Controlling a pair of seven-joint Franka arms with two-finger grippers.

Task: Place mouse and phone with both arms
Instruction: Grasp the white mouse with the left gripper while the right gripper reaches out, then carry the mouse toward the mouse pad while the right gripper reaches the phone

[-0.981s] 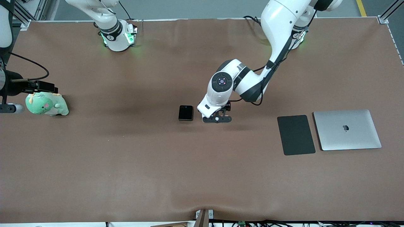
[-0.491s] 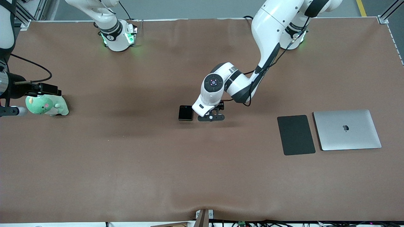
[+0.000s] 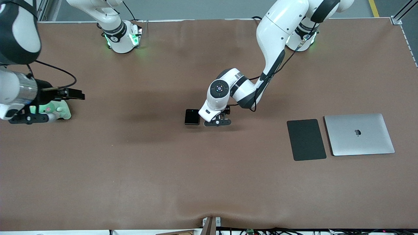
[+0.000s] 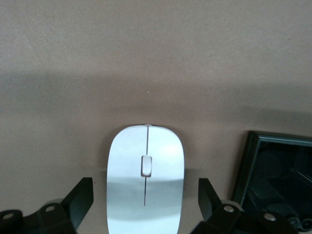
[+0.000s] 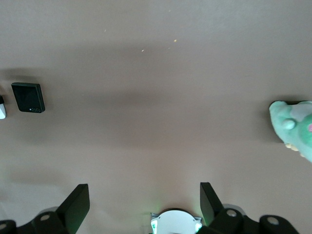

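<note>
Step in hand, as I judge it: the left arm is lining up to grasp the mouse (image 4: 145, 187). In the left wrist view the mouse lies on the brown table (image 3: 130, 169) between the two fingers (image 4: 80, 200). They're spread wide with a clear gap on each side, not touching it. The left gripper (image 3: 216, 121) sits mid-frame in the front view, low over the table, and it hides the mouse there. The phone (image 3: 192, 117) lies flat just beside it, toward the right arm's end of the table; its corner also shows at the lower right of the left wrist view (image 4: 273, 170).

The right gripper (image 3: 24, 118) is at the far left edge of the front view, up over a green plush toy (image 3: 60, 112). Its fingers (image 5: 75, 204) are wide apart and hold nothing. Its wrist camera sees the phone (image 5: 28, 97) small at the upper left, well apart, with the toy (image 5: 295, 126) at the right edge.

Next move, a guess: the left gripper drops a bit and closes across the mouse's width. It's glossy, so a centred squeeze matters, and the phone beside it should stay clear of the finger. The right arm has to travel over to the phone.

No containers in view. A black pad (image 3: 306, 139) and a closed silver laptop (image 3: 359, 134) lie side by side at centre right, nothing on them. I can't tell where either thing is meant to go.
</note>
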